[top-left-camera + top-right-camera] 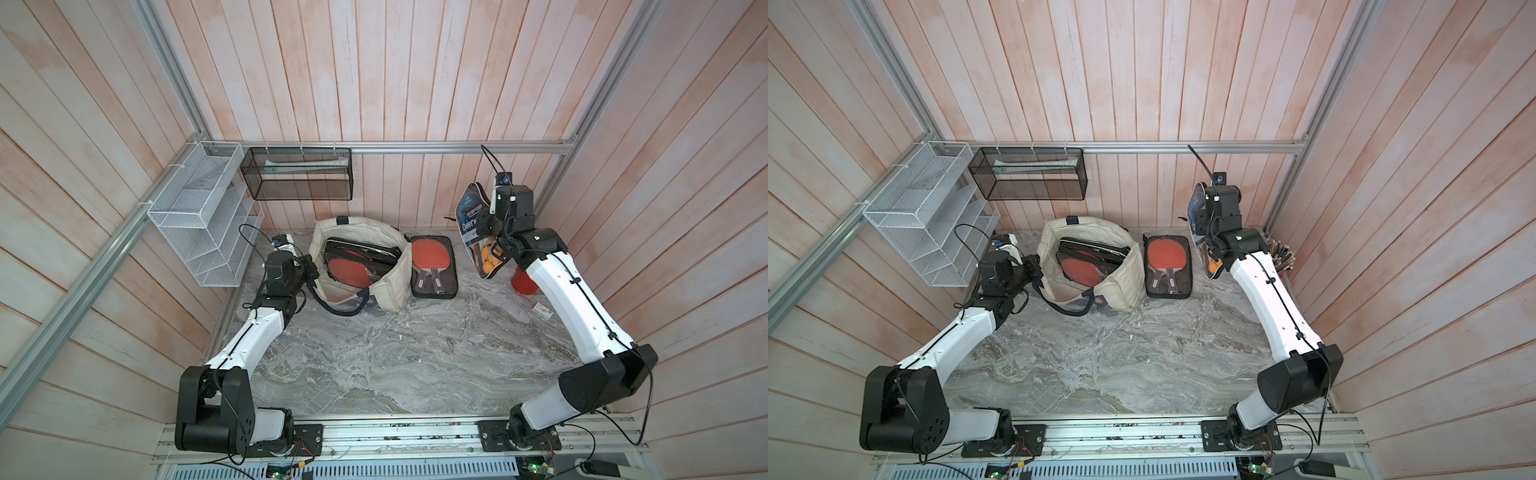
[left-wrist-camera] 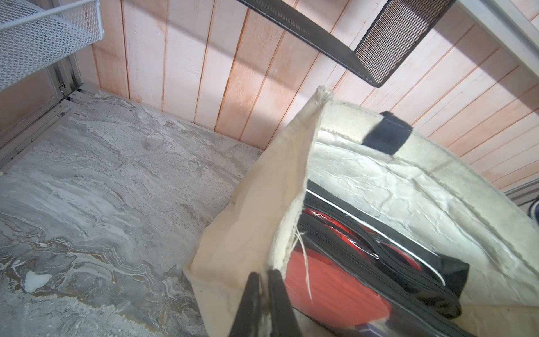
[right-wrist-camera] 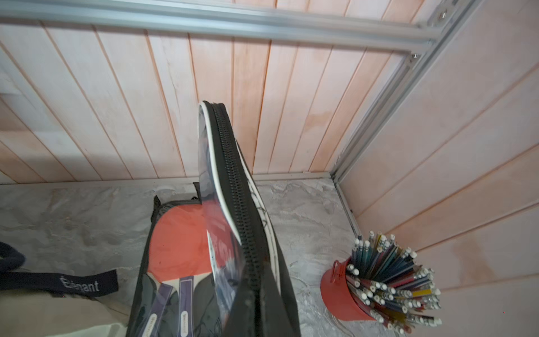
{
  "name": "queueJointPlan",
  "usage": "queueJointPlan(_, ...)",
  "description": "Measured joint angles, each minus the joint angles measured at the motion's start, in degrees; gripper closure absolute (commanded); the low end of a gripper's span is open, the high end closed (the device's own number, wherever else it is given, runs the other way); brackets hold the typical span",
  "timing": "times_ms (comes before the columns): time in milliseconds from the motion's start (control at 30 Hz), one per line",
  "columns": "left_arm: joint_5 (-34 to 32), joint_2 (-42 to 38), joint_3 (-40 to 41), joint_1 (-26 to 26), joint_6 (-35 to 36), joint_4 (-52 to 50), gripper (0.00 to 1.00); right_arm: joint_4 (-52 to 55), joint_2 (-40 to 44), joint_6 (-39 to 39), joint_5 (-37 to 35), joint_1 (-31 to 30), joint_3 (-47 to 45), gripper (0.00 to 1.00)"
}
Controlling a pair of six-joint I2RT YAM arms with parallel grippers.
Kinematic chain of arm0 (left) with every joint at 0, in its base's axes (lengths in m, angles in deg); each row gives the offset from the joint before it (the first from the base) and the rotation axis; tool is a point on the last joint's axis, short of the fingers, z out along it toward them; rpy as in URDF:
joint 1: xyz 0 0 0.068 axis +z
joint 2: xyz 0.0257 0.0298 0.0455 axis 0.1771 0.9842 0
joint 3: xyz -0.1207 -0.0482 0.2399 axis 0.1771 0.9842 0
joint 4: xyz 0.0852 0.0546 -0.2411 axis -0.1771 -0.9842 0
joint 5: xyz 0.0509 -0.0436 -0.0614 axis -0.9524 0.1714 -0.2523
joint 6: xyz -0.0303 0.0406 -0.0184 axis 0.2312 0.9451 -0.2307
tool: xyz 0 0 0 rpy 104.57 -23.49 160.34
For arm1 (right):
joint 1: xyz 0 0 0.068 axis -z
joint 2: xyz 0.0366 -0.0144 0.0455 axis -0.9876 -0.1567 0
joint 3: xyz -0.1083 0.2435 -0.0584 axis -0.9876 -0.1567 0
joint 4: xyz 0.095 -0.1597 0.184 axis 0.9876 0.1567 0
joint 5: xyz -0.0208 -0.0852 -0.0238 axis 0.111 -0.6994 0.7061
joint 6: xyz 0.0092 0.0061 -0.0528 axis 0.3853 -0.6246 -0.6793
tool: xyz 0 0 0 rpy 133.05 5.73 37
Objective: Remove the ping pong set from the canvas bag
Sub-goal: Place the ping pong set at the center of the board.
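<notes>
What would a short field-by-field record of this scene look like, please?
left gripper: fingers shut on the canvas bag rim
right gripper: shut on raised set, held upright above the table
in bag: bagged set, at least one case left inside
on table: flat set, lying beside the bag
back corner: red pencil cup

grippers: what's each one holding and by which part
The left gripper pinches the canvas bag by its top rim. The right gripper holds a ping pong set case by its zippered edge.
</notes>
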Motion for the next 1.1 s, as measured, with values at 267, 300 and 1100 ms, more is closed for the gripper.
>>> queueJointPlan(267, 0.0, 0.0, 0.0, 0.0, 0.02, 0.0, 1.0, -6.4, 0.09, 4.37, 5.55, 6.43, -12.59, 1.0)
queueJointPlan(300, 0.0, 0.0, 0.0, 0.0, 0.02, 0.0, 1.0, -7.43, 0.09, 4.81, 6.32, 7.15, -13.62, 1.0)
queueJointPlan(1100, 0.0, 0.0, 0.0, 0.0, 0.04, 0.07, 1.0, -20.06, -8.31, 9.35, 12.68, 14.64, -22.43, 1.0)
